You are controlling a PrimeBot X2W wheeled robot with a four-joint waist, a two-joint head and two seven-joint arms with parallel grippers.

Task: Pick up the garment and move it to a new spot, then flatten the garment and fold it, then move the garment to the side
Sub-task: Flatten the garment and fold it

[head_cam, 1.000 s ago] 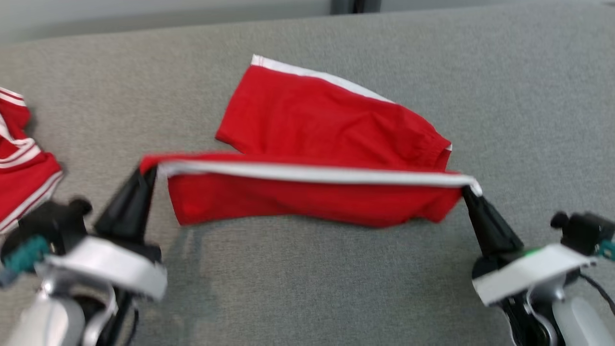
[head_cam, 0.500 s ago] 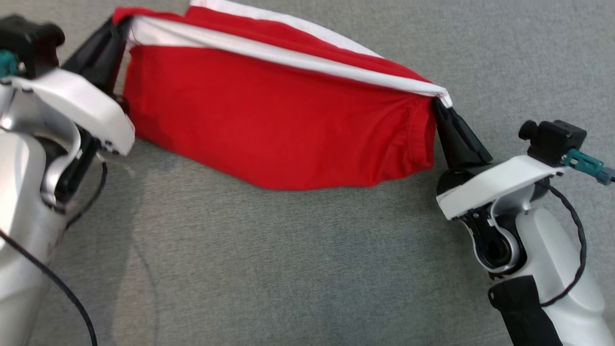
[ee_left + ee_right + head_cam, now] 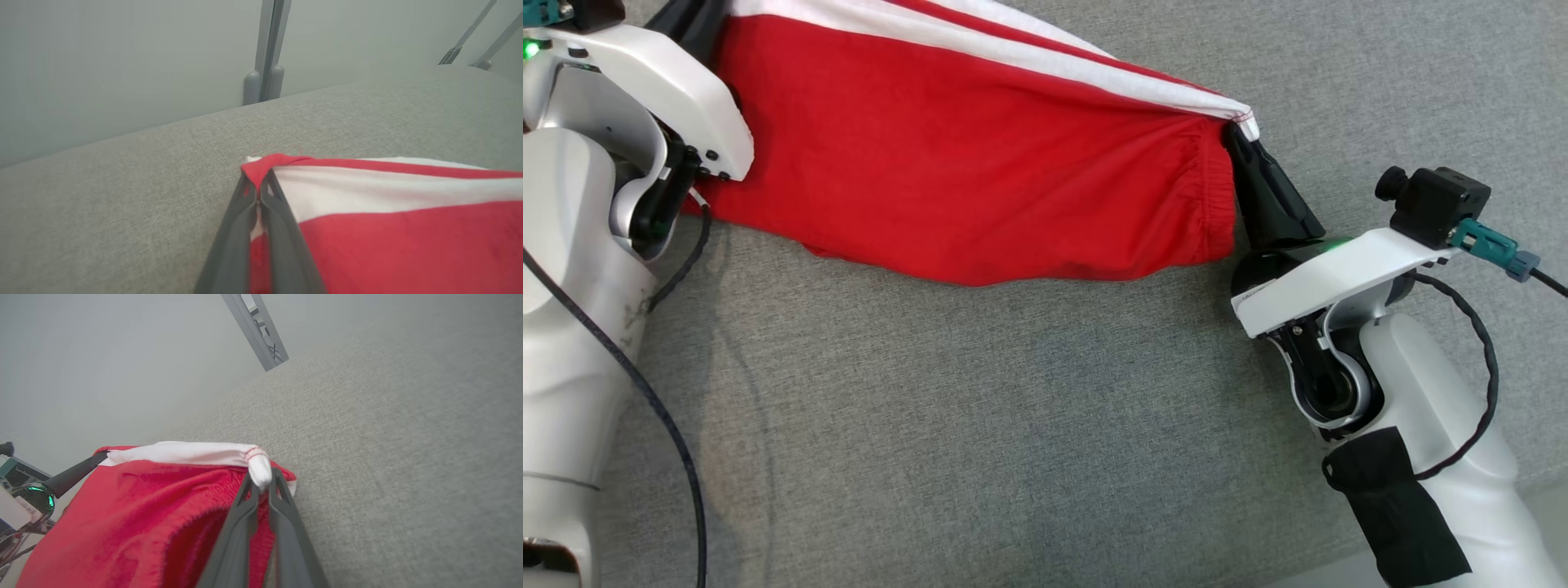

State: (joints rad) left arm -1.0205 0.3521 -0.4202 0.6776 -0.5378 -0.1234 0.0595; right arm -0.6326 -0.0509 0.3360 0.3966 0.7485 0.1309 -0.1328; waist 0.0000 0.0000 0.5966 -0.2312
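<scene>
The left gripper (image 3: 256, 185) is closed tight on one red corner of the garment (image 3: 964, 163). The right gripper (image 3: 262, 482) is closed on the other corner, where the white band (image 3: 184, 453) is bunched. Between the two grippers this band is pulled almost straight, and the rest of the garment hangs down from it. Its lower edge is near the gray fabric surface (image 3: 1013, 425); I cannot tell if it touches.

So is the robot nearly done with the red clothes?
Not yet. Done: the red garment is picked up, the left claw and right claw each pinching one end of its white-striped edge. In hand: it hangs stretched between them over the grey surface, being folded in half. Left: finishing the fold, moving aside.
</scene>
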